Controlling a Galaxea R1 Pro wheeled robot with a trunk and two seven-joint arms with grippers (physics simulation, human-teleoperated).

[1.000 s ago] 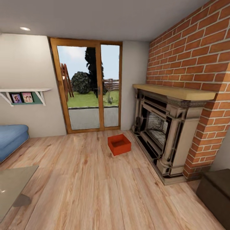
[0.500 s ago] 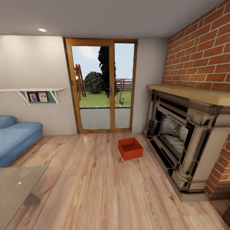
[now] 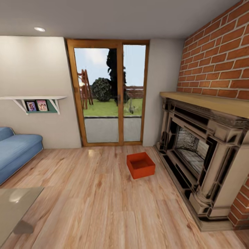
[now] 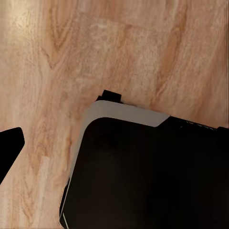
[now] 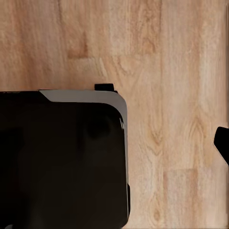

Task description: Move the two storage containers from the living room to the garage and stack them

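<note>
One orange-red storage container (image 3: 140,165) sits open-topped on the living room's light wood-plank floor (image 3: 100,204), just left of the brick fireplace (image 3: 204,145), a few steps ahead of me. The other container and the garage are out of view. In the left wrist view a dark fingertip (image 4: 9,149) pokes in at the picture's edge over bare planks, beside my black base (image 4: 152,176). A similar dark fingertip (image 5: 223,143) shows in the right wrist view beside the base (image 5: 62,157). Neither finger pair shows whole, so their state is unclear.
A wood-framed glass door (image 3: 109,93) to the garden stands behind the container. A blue sofa (image 3: 17,150) is at the left, with a white wall shelf (image 3: 34,100) above it. A glass table corner (image 3: 14,207) is at the lower left.
The whole head view has shifted as the camera moved, so the door, fireplace and container sit further right and the container looks slightly larger. The container itself has not moved on the floor.
</note>
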